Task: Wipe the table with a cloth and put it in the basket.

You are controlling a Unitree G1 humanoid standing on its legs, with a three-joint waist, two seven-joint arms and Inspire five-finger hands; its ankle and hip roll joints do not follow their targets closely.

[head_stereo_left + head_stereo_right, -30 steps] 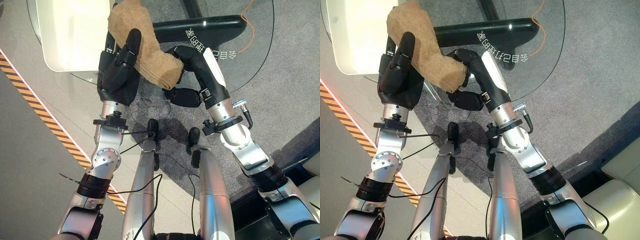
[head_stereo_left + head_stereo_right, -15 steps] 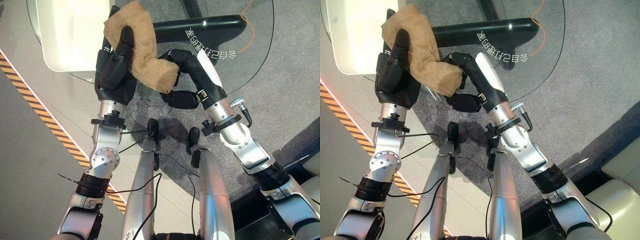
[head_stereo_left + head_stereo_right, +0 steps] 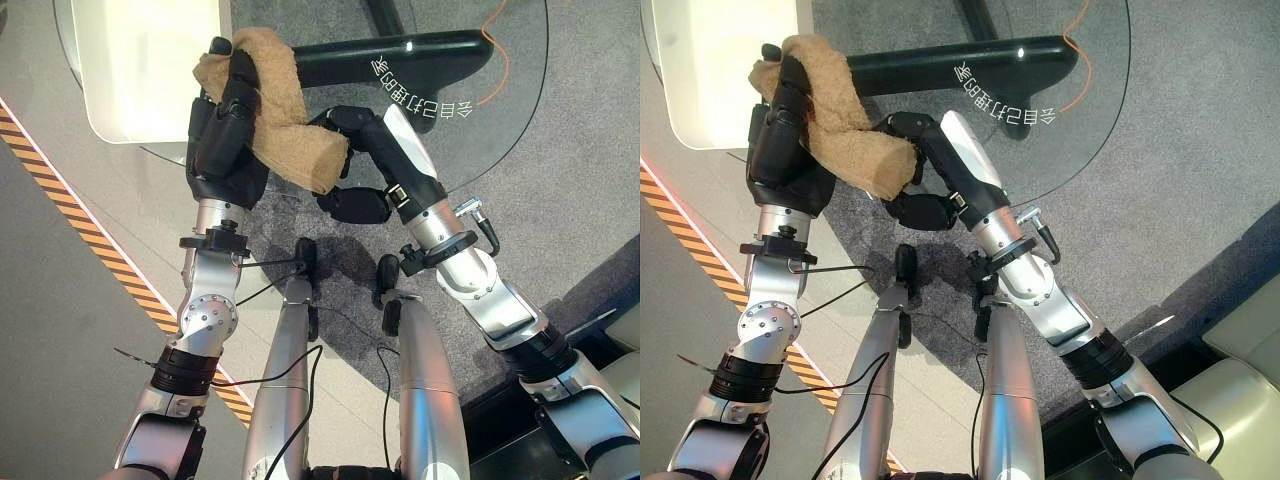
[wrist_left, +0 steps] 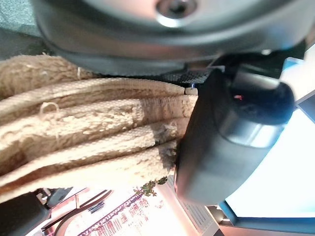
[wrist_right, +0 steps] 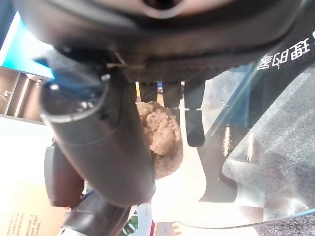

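A tan terry cloth (image 3: 285, 125) hangs bunched over the near edge of the round glass table (image 3: 520, 110). My left hand (image 3: 222, 140) is shut on the cloth's upper part, with its fingers (image 3: 238, 75) curled over the top. In the left wrist view the folded cloth (image 4: 83, 132) is pressed against the thumb (image 4: 221, 132). My right hand (image 3: 372, 140) is closed on the cloth's lower right end. Its fingertips (image 3: 335, 120) rest against the cloth's lower end and its thumb (image 3: 350, 205) is just below. The cloth (image 5: 160, 137) shows past those fingers in the right wrist view.
A pale cream rounded container (image 3: 150, 70) sits at the table's left, beyond my left hand. The table's black base (image 3: 400, 55) shows through the glass, with an orange cable (image 3: 495, 40) beside it. Yellow-black floor tape (image 3: 60, 190) runs along the left; grey carpet lies below.
My left hand's fingers have curled over the cloth, bunching it and drawing it left. My right hand has followed leftward, staying at the cloth's lower end.
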